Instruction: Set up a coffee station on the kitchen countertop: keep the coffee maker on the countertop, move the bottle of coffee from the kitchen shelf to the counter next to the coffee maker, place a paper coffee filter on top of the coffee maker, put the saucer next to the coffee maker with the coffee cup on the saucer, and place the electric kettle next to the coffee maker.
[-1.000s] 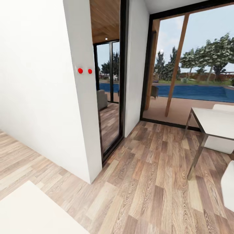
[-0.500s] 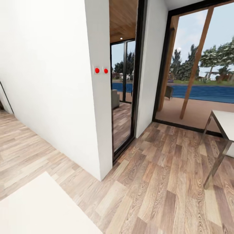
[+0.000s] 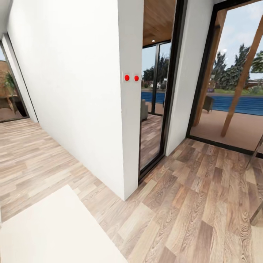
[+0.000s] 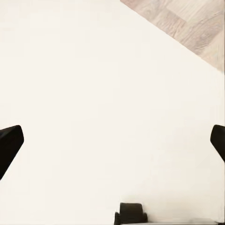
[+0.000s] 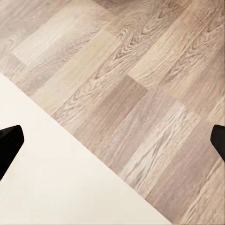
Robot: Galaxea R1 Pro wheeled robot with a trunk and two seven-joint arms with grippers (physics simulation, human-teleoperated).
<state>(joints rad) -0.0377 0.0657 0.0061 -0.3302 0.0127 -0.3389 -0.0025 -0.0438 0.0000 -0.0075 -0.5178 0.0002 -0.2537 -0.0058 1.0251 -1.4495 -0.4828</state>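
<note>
Between the two dark fingertips (image 4: 10, 145) of the left gripper (image 4: 112, 143), which sit wide apart at the edges of the left wrist view, there is nothing held; the jaws are spread and empty over a plain cream-white surface (image 4: 93, 93). The right gripper (image 5: 112, 143) is the same: its fingertips (image 5: 9, 143) stand far apart with nothing between them, hanging over the edge where that white surface meets the wood-plank floor (image 5: 150, 93).

None of the task's things can be seen here: no coffee maker, bottle of coffee, paper filter, saucer, cup or kettle, and no kitchen countertop. With both grippers empty and the robot apparently in transit, I judge that it is between steps or has not begun carrying; how much of the station is already set up cannot be told from these pictures.

Further out, the head view shows the same white surface (image 3: 54, 230) low in front of the robot, its identity unclear. The floor (image 3: 190, 204) around it is laid in mixed brown and pale wood planks. A white wall (image 3: 73, 91) ends in a corner bearing two red buttons (image 3: 131, 77). Beyond it a black-framed glass door (image 3: 157, 109) stands, and a large window (image 3: 237, 80) looks onto a terrace, a blue pool and trees. A metal table leg (image 3: 256, 215) shows at the right edge.
</note>
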